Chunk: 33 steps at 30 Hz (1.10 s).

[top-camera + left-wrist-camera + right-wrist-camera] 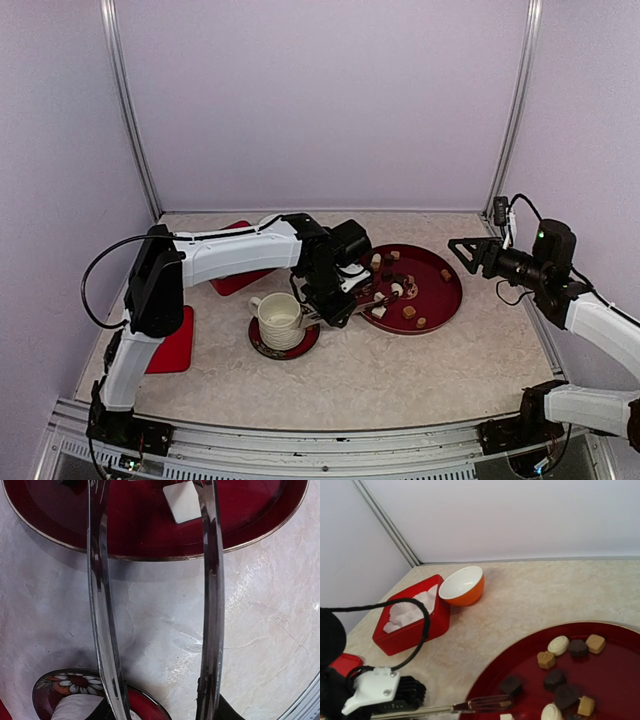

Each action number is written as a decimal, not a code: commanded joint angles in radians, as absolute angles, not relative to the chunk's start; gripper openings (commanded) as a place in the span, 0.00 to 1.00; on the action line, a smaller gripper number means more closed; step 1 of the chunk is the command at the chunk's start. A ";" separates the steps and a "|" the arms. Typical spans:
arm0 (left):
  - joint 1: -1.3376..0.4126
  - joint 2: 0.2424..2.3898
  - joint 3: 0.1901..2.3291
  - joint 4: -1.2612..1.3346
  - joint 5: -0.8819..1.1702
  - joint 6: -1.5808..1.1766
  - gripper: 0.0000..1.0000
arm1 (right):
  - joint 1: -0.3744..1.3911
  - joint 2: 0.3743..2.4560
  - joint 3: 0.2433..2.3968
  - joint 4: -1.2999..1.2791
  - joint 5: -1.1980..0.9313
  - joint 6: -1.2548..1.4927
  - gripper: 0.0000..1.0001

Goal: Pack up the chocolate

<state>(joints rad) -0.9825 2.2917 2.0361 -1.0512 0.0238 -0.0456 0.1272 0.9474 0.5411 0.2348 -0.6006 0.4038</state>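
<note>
Several chocolate pieces (559, 645), dark, tan and white, lie on the round red plate (445, 297). My left gripper (335, 298) is shut on a pair of metal tongs (212, 605), whose two arms reach over the plate's near rim (150, 557). In the left wrist view a white chocolate piece (182, 502) lies on the plate between the spread tong tips, close to the right arm. The tong tip (490, 703) also shows in the right wrist view. My right gripper (464, 252) hangs open and holds nothing, in the air beside the plate's right edge.
A cream cup (279, 317) stands on a flowered saucer (65, 682) left of the plate, right under the left wrist. A red box (410, 617) lined with white paper cups and an orange bowl (462, 585) stand at the back left. A red lid (176, 342) lies at the left edge.
</note>
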 commanded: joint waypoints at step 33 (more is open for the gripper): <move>-0.961 2.326 2.117 -1.063 -0.010 -0.066 0.33 | 0.108 0.913 0.540 0.231 -0.597 0.382 0.72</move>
